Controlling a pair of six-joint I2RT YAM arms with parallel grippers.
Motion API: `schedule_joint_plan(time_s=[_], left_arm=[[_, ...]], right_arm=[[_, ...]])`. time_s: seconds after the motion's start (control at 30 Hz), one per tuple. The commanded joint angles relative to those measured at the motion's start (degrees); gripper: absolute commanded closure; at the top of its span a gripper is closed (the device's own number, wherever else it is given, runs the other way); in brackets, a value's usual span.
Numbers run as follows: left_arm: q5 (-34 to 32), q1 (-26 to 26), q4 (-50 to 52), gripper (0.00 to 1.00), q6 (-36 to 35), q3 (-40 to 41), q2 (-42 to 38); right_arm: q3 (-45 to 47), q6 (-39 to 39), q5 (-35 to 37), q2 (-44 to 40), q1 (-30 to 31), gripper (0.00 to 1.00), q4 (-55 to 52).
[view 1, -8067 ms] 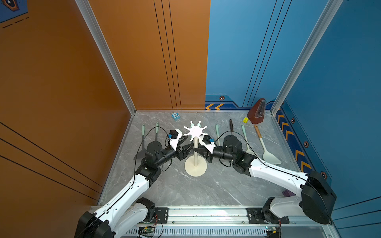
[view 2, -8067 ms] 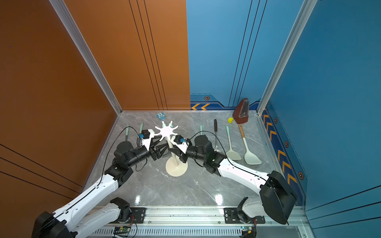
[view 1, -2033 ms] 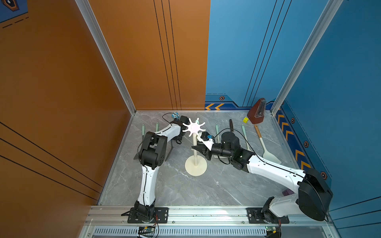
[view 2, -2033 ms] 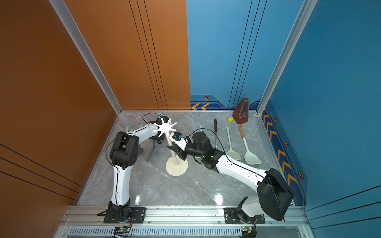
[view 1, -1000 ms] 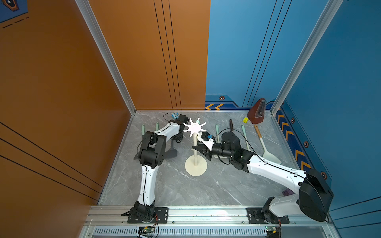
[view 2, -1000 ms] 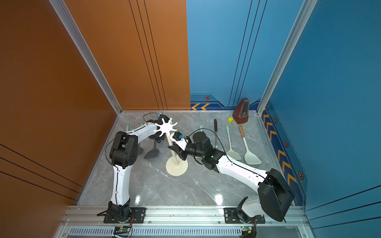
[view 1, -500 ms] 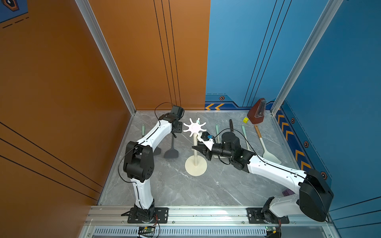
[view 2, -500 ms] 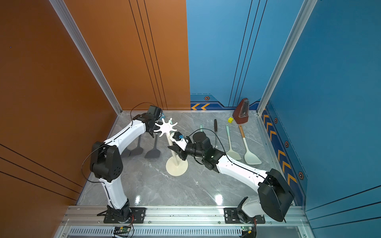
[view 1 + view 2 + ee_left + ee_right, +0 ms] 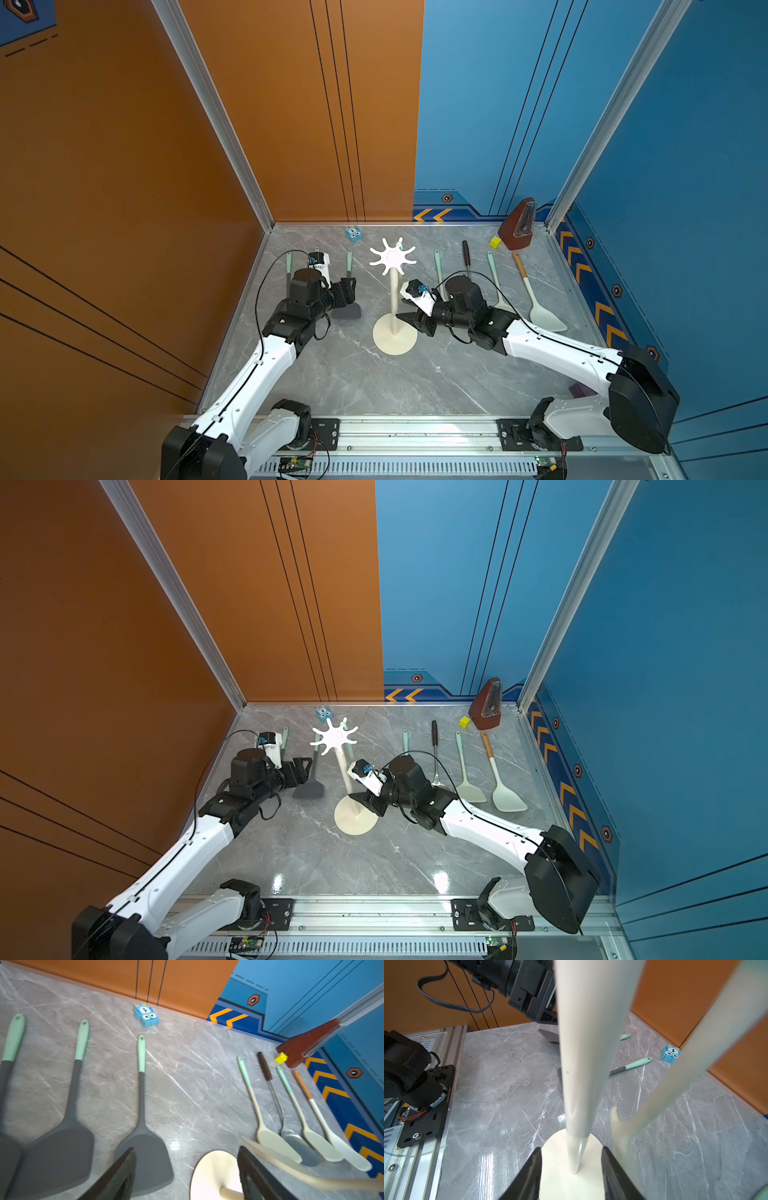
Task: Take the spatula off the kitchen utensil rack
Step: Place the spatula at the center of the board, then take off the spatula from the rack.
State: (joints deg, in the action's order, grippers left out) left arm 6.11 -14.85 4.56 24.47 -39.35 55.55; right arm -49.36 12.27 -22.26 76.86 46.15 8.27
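Observation:
The cream-white kitchen utensil rack [image 9: 394, 337] [image 9: 355, 820] stands mid-table. A blurred cream spatula [image 9: 695, 1053] [image 9: 291, 1167] with a mint handle hangs from its star top [image 9: 392, 257]. A dark grey spatula [image 9: 347, 311] [image 9: 149, 1157] with a mint handle lies flat left of the rack. My left gripper [image 9: 347, 291] [image 9: 187, 1174] hovers open well above the table, holding nothing. My right gripper [image 9: 415, 322] [image 9: 571, 1167] stands open around the pole [image 9: 579, 1064], well above its foot, with a gap on both sides.
Two more grey spatulas [image 9: 58, 1157] lie left of the first. Several light utensils [image 9: 540, 307] lie in a row at right. A brown metronome [image 9: 517, 224], a yellow cube [image 9: 494, 242] and a blue owl toy [image 9: 353, 234] sit along the back wall.
My left arm came down from beside the rack top, laid the grey spatula on the table and opened. My right gripper opened off the rack pole.

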Motion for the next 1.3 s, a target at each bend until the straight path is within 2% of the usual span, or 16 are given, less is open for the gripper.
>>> schedule_joint_plan(time_s=[0.0,0.17,0.3,0.43,0.5,0.63,0.77,1.07,1.27], left_arm=[[6.02,-2.14,-10.18,0.22,2.16,5.20,-6.42],[7.94,-5.82,-16.44,0.20,-0.21,11.81,-16.78],[13.12,-9.47,-17.65,0.20,-5.40,12.19,-19.80],[15.39,-14.92,-19.06,0.20,-11.97,12.21,-20.41],[13.52,-17.42,-19.04,0.19,-14.43,11.83,-20.00],[8.13,-21.39,-19.52,0.20,-19.39,10.52,-17.32],[5.37,-23.22,-23.37,0.22,-22.08,9.88,-14.21],[6.73,-23.52,-29.65,0.40,-23.03,8.33,-7.65],[7.32,-23.64,-31.09,0.46,-22.63,7.36,-5.35]], right_arm=[[1.00,1.05,0.79,-4.53,0.55,0.53,-2.72],[4.03,0.56,3.17,-11.69,0.64,0.53,-4.14],[6.18,-0.66,5.81,-17.25,-2.09,0.52,-3.03],[5.08,-4.58,4.41,-17.61,-5.54,0.52,-1.87],[3.66,-6.08,3.27,-16.44,-8.08,0.52,-1.71],[0.72,-8.43,-0.12,-12.74,-9.07,0.52,0.94],[-2.11,-9.93,-3.78,-8.70,-9.26,0.53,4.09],[-6.10,-12.01,-9.91,-2.40,-9.16,0.54,10.45],[-8.54,-11.48,-11.97,0.04,-8.86,0.56,10.74]])
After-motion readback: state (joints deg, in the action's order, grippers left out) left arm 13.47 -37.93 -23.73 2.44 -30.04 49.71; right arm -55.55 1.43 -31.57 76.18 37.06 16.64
